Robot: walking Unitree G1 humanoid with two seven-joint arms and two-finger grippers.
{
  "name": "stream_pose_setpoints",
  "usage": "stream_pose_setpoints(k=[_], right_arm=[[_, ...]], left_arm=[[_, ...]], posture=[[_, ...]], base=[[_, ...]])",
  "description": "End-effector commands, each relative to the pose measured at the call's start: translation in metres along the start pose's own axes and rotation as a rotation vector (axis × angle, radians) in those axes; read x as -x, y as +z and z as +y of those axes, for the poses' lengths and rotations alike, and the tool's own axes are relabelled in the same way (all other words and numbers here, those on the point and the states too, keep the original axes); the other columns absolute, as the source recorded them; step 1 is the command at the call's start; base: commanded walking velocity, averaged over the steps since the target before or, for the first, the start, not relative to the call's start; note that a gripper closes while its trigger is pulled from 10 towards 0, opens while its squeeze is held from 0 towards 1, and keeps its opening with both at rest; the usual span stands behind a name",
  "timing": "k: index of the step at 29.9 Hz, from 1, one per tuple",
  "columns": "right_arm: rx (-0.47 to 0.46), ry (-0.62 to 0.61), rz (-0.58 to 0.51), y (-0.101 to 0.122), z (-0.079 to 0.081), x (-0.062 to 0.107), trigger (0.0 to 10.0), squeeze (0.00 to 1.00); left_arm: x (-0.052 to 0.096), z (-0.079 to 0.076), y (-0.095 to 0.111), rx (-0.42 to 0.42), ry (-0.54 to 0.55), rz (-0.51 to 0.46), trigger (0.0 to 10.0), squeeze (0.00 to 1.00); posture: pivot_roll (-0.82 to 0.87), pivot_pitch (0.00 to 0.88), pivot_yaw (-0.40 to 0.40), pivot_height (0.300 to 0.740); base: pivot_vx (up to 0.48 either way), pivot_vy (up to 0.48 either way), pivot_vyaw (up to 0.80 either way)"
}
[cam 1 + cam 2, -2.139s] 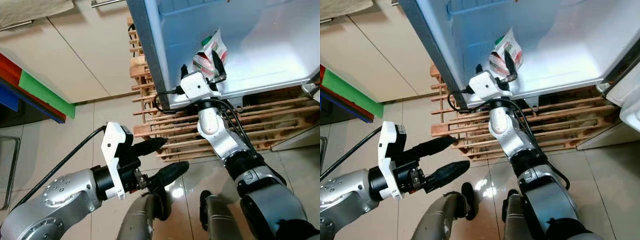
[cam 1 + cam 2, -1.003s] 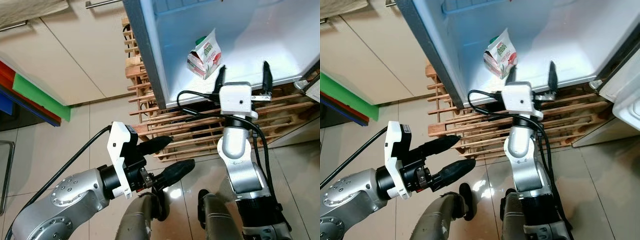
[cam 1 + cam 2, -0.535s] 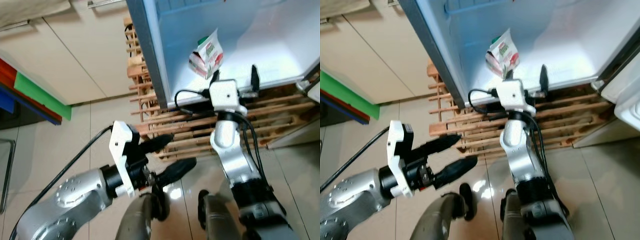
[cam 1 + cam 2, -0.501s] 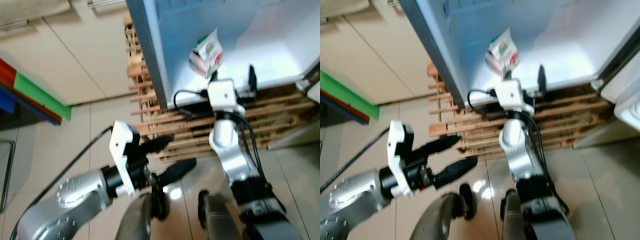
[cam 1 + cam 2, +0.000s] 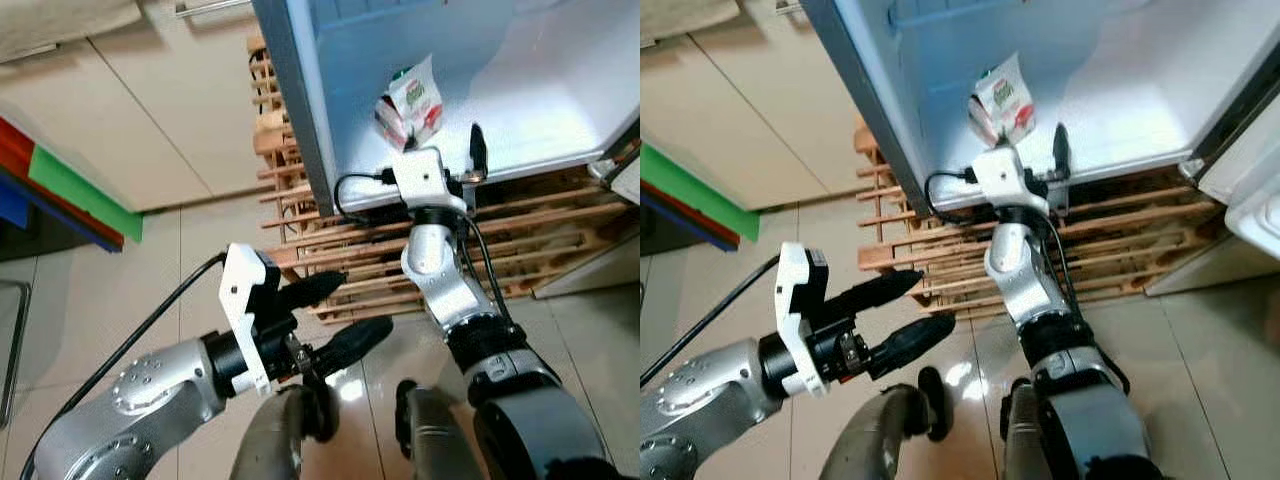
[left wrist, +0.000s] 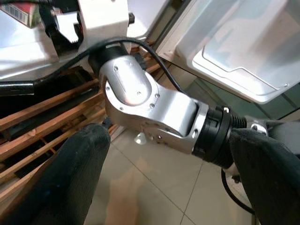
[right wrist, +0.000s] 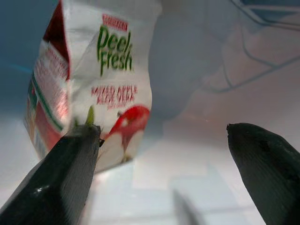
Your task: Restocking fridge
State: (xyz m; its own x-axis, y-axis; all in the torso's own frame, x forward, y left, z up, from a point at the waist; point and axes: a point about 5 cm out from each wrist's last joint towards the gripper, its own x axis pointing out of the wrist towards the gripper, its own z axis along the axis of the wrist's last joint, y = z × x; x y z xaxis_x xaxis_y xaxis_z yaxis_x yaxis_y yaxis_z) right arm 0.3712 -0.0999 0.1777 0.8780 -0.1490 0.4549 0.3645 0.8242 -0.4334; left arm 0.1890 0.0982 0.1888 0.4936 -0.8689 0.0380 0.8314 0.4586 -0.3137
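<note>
Right gripper (image 5: 452, 150) raised at the front lip of the fridge (image 5: 560, 90) floor, fingers spread wide and holding nothing, one black fingertip (image 7: 262, 164) clear of everything, the other just in front of the carton (image 5: 410, 102). Carton standing upright on the white fridge floor, near the left inner wall, not gripped; white with a red side, a green cap, green lettering reading "Peel Fresh" and a red apple picture in the right wrist view (image 7: 101, 79). Nothing else visible on that fridge floor; part of a pale blue drawer (image 5: 930, 12) above, contents not visible. Wire shelf outline faint at the back in the right wrist view. Silver right arm (image 5: 440, 280) reaching up from below, black cable looping from its white wrist block. Fridge resting on a wooden pallet (image 5: 330, 260), slats showing beneath and to the left. Left gripper (image 5: 335, 312) held low over the shiny tiled floor (image 5: 130, 280), in front of the pallet, fingers parted and empty, pointing toward the right arm. Beige cabinets (image 5: 140, 110) to the left, a red, green and blue panel (image 5: 60, 180) at the far left. White fridge door (image 6: 243, 51) edge at the right.
</note>
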Motion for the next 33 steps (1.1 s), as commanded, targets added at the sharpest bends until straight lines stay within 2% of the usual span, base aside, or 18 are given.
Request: stream_pose_setpoints(k=[1,8,14,33], right_arm=[[-0.043,0.027,-0.004,0.006,0.012,0.004,10.0,0.0],[-0.096,0.071,-0.031,0.022,0.027,0.003,10.0,0.0],[-0.095,0.052,-0.037,0.018,0.023,0.004,10.0,0.0],[-0.114,0.069,-0.033,0.023,0.032,0.003,10.0,0.0]], left_arm=[[0.003,-0.003,-0.001,-0.001,0.002,0.01,10.0,0.0],[0.002,-0.002,-0.001,-0.002,0.005,0.007,10.0,0.0],[0.002,-0.002,0.0,0.0,0.009,0.001,10.0,0.0],[0.002,0.001,0.0,-0.004,0.009,0.0,10.0,0.0]], posture=[[0.09,0.357,0.141,0.74],[0.09,0.358,0.138,0.74],[0.09,0.357,0.134,0.74],[0.09,0.349,0.136,0.74]], base=[[0.0,0.0,0.0],[0.0,0.0,0.0],[0.0,0.0,0.0],[0.0,0.0,0.0]])
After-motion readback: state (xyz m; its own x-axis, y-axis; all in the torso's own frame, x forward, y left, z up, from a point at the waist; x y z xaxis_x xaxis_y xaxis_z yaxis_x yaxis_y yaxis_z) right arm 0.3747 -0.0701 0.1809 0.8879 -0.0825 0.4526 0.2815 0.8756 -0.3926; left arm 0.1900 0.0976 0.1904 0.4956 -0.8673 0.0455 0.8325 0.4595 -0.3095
